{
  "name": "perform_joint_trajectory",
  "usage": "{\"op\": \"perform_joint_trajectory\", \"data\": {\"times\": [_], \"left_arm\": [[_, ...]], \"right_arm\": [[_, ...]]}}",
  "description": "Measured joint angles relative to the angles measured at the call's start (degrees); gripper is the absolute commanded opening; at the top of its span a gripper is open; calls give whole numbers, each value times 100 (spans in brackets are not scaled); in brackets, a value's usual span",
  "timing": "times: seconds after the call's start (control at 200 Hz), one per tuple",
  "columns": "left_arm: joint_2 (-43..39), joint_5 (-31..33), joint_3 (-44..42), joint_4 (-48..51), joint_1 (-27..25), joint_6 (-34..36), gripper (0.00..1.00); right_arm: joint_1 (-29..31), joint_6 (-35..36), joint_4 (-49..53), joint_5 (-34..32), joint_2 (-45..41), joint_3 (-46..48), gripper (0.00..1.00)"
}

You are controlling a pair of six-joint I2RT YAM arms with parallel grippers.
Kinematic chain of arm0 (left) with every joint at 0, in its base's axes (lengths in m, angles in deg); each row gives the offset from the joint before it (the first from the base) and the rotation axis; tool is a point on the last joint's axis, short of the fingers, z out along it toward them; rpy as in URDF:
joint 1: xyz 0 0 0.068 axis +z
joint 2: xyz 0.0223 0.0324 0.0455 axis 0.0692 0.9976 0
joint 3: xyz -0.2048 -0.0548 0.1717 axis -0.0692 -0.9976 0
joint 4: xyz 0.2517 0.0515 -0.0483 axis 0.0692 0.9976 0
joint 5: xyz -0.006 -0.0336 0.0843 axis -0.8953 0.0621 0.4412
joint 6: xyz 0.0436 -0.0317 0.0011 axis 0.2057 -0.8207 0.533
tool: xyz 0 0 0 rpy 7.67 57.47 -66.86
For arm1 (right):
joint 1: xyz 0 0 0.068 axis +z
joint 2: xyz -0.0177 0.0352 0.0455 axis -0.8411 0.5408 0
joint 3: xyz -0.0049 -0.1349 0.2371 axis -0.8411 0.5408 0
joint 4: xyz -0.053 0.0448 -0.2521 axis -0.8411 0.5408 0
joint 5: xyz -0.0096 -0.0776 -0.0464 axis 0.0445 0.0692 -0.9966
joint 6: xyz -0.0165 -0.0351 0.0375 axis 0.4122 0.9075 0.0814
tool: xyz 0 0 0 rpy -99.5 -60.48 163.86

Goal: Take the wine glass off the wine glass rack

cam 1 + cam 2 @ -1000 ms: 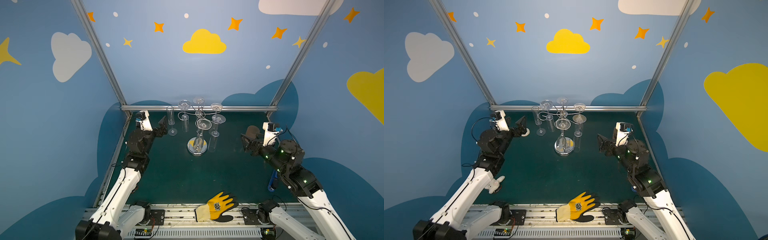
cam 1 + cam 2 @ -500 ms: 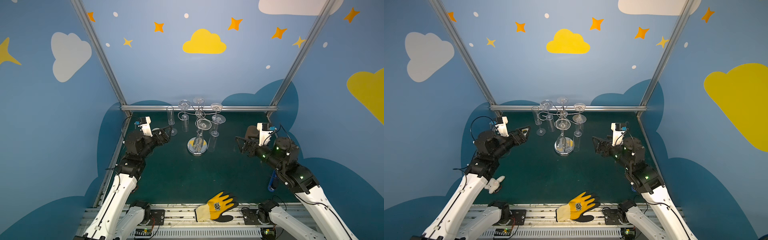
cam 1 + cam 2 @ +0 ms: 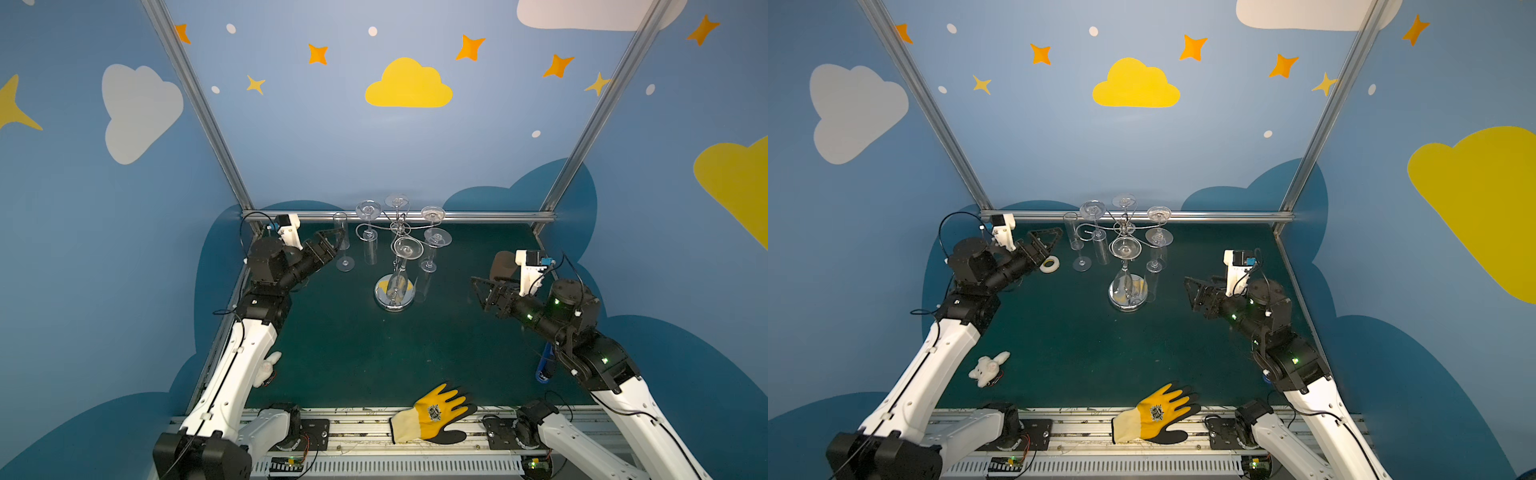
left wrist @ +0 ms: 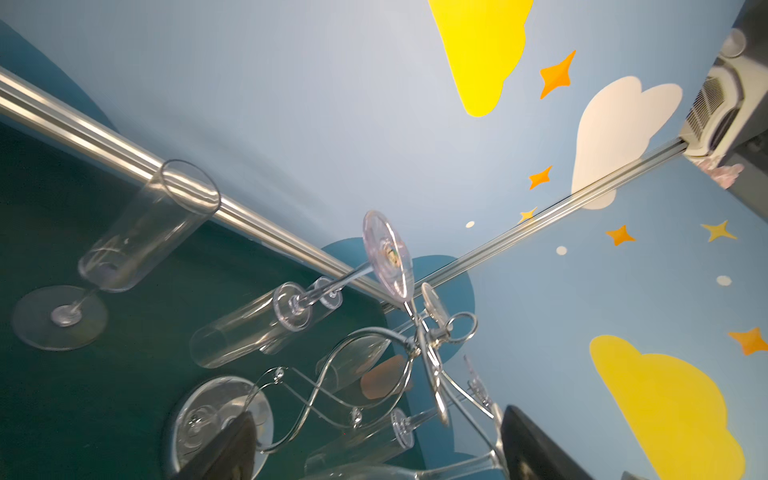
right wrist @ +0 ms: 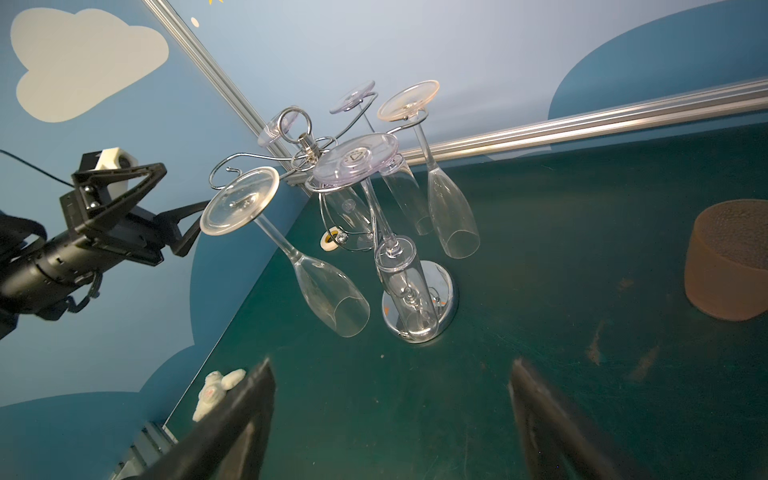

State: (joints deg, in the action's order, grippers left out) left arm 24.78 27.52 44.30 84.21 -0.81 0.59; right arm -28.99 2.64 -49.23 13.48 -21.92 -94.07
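I am in the approach step, with no glass lifted off yet. The wine glass rack (image 3: 384, 305) stands toward the back middle of the green table (image 3: 353, 365). Several glasses hang from its curled arms, bowl down and foot up.

The wine glass (image 3: 369, 249) on the rack's left side looks like the closest one to my left arm, though I cannot tell for sure which glass is meant. One upright glass (image 3: 340, 224) stands on the table just beside the rack, clear of the arms, so I take it as none of my concern.

My left gripper (image 3: 332, 245) hovers right by that upright glass with its jaws spread and nothing between them. The left wrist view shows the rack's wire curls framed between the two fingers. My right gripper (image 3: 478, 293) sits well apart from the rack on the other side, also spread wide and empty, pointing at the chrome base.

The next move, as I judge it, is to bring the left jaws around the hanging bowl or stem without clipping the upright glass. Then I close gently, raise the glass slightly so its foot comes free, and draw it outward along the arm. The thin clear walls and springy wire call for a slow, level pull
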Motion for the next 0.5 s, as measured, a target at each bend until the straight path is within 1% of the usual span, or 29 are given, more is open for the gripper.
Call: {"op": "perform_joint_trajectory", "data": {"times": [0.095, 0.215, 0.255, 0.355, 0.501], "left_arm": [[442, -166, 291, -168, 0, -295, 85], [946, -442, 457, -490, 2, -671, 84], [1134, -579, 525, -616, 2, -800, 82], [1596, -837, 723, -837, 0, -1108, 72], [1915, -916, 743, -1095, -28, -1412, 69]], "right_arm": [[0, -37, 11, -2, -55, 22, 87], [0, -83, 31, -11, -160, 48, 87], [0, -92, 37, -15, -188, 48, 87], [0, -111, 46, -22, -236, 59, 87], [0, -133, 83, -26, -273, 70, 87]]}}
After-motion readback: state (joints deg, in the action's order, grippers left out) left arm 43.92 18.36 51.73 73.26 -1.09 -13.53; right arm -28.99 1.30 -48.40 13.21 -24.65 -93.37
